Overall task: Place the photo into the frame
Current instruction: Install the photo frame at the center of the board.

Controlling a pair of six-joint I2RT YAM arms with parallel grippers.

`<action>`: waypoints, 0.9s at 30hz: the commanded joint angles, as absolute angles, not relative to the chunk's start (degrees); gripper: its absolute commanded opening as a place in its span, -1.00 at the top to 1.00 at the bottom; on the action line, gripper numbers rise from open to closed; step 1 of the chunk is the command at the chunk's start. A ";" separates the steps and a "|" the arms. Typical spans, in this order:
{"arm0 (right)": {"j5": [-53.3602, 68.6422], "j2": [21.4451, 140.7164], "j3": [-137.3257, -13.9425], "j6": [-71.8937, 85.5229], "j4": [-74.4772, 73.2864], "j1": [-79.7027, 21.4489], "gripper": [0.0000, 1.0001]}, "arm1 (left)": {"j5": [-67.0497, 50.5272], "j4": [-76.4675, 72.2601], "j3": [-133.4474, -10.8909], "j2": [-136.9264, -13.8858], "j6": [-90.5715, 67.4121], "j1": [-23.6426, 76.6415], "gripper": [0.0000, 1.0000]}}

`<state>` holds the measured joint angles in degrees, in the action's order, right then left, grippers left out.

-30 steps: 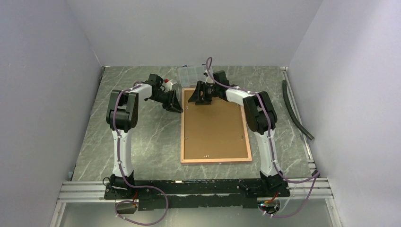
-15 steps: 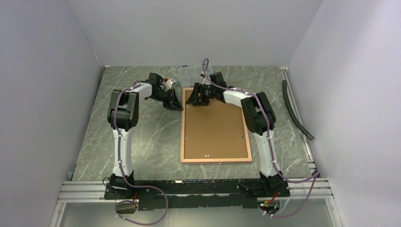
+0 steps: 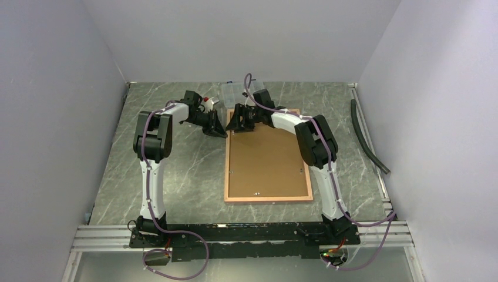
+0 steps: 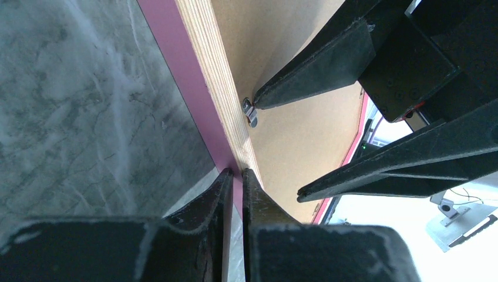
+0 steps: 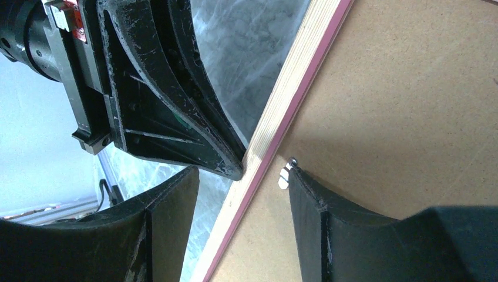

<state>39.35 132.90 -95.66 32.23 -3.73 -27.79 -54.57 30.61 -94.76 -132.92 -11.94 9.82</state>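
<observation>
The frame [image 3: 267, 200] lies face down on the table, its brown backing board [image 3: 267, 161] up. The photo is hidden. My left gripper [image 3: 222, 133] is shut, its tips [image 4: 235, 172] touching the frame's pink and wood left edge [image 4: 211, 76] near the far corner; nothing shows between them. My right gripper [image 3: 238, 124] is open and straddles that same edge [image 5: 293, 76]. One of its fingers [image 5: 329, 235] rests at a small metal tab [image 5: 284, 176] on the backing board; the other hangs over the table outside the frame.
A small clear plastic box [image 3: 235, 92] stands just beyond the frame's far end, close to both wrists. A dark hose [image 3: 367, 138] lies along the table's right side. The two grippers' fingers almost touch at the frame's far left corner.
My right gripper has slid left along the frame's far end to its left edge. My left gripper's jaws have come together at that edge.
</observation>
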 commanded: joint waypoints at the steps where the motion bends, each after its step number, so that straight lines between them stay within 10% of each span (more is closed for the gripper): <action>1: 36.71 134.69 -96.45 30.37 -8.36 -28.94 -0.22 | -48.67 25.02 -93.46 -135.46 -10.73 10.46 0.81; 27: 46.59 137.09 -99.59 38.10 -2.79 -32.44 -0.24 | -51.06 31.81 -90.88 -130.28 -7.34 9.69 0.81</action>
